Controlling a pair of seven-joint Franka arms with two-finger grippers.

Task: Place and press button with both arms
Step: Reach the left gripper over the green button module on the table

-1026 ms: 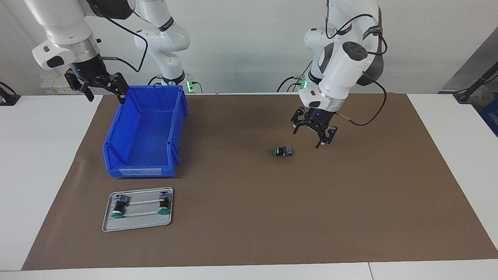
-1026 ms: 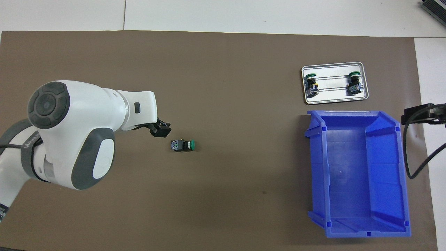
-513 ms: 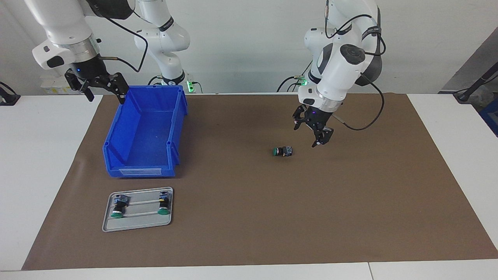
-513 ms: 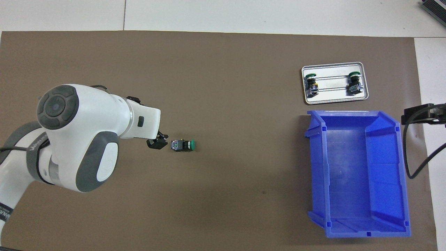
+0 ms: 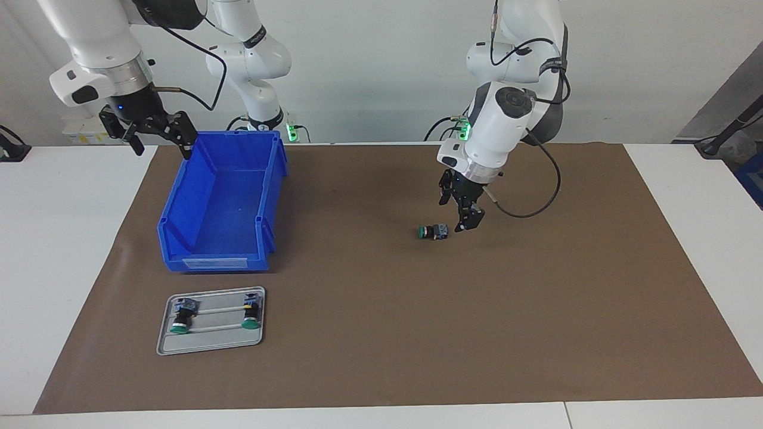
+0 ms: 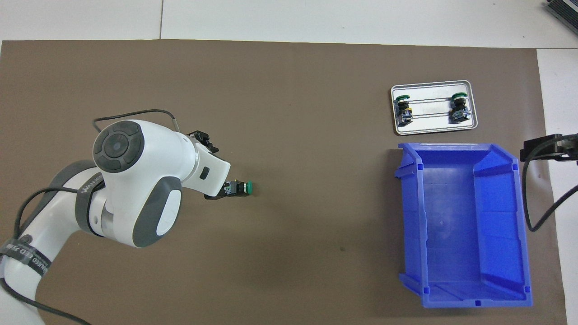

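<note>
The button [image 5: 433, 232] lies on its side on the brown mat, green cap toward the right arm's end [image 6: 239, 188]. My left gripper [image 5: 464, 224] hangs well above its blue-grey rear block, tilted, open and holding nothing. In the overhead view the wrist covers most of the hand, and one finger [image 6: 211, 197] shows just beside the rear block. It does not touch the button. My right gripper [image 5: 162, 149] waits open and empty in the air by the end of the blue bin that is farthest from the robots.
A blue bin [image 5: 220, 262] stands empty toward the right arm's end of the mat. Farther from the robots than the bin, a small metal tray [image 5: 208, 347] holds two more green-capped buttons [image 5: 180, 319] [image 5: 251, 314].
The left arm has swung down and toward the button, turning its wrist, so the gripper now hangs well above the rear block. The button and the right arm have not moved.
</note>
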